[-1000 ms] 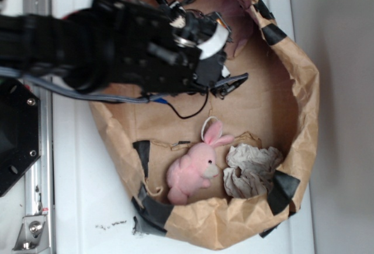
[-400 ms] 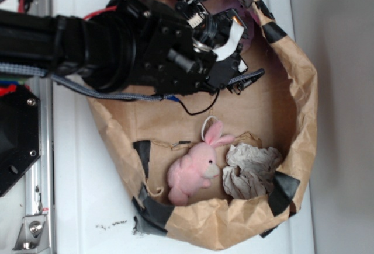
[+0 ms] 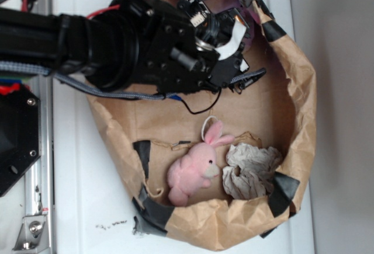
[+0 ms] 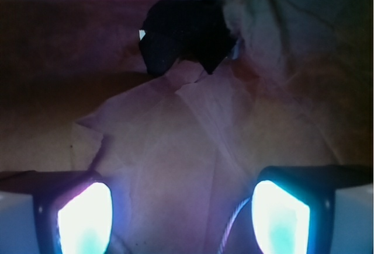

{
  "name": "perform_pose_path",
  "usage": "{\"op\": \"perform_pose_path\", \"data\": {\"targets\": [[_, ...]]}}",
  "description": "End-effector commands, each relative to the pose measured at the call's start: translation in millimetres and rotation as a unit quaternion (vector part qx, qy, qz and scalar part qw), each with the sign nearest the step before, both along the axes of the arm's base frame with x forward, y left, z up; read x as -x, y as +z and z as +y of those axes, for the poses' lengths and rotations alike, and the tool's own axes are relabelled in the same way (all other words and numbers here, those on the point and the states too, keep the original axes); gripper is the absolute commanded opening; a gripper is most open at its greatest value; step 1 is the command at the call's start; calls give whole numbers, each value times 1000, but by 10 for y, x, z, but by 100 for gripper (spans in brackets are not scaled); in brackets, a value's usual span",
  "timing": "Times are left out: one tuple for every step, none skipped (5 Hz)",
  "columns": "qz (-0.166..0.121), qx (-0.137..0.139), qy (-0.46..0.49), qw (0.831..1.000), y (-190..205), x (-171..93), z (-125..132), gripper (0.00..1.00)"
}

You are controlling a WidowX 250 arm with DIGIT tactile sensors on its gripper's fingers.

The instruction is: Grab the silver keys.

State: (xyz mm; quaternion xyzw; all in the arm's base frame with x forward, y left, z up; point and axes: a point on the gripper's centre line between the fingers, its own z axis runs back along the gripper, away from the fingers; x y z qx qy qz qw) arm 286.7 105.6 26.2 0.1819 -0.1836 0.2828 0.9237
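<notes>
The silver keys are hidden: I see no keys in either view. My gripper (image 3: 251,47) reaches into the upper part of the brown paper bag (image 3: 304,119), pointing at its far wall. In the wrist view my gripper (image 4: 184,219) is open, its two glowing pads (image 4: 85,219) wide apart over creased paper, with nothing between them. A thin twisted wire (image 4: 234,226) runs beside the right pad; I cannot tell what it belongs to.
A pink toy rabbit (image 3: 196,169) and a crumpled grey-white wad (image 3: 251,169) lie in the bag's lower part. Black tape patches (image 3: 283,191) mark the bag rim, and one (image 4: 184,35) sits on the wall ahead of the gripper. The black arm (image 3: 105,44) covers the bag's upper left.
The arm has moved right and slightly up, carrying the gripper deeper toward the bag's far wall; most of that shift came early. The rabbit and the wad have not moved.
</notes>
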Motion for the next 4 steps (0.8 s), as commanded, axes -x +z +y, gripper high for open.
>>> {"op": "perform_pose_path", "data": {"targets": [[102, -5, -32, 994, 8, 230, 266, 100], [133, 5, -48, 990, 95, 334, 275, 100], [177, 30, -55, 982, 154, 408, 298, 100], [186, 34, -58, 980, 133, 439, 301, 100]]}}
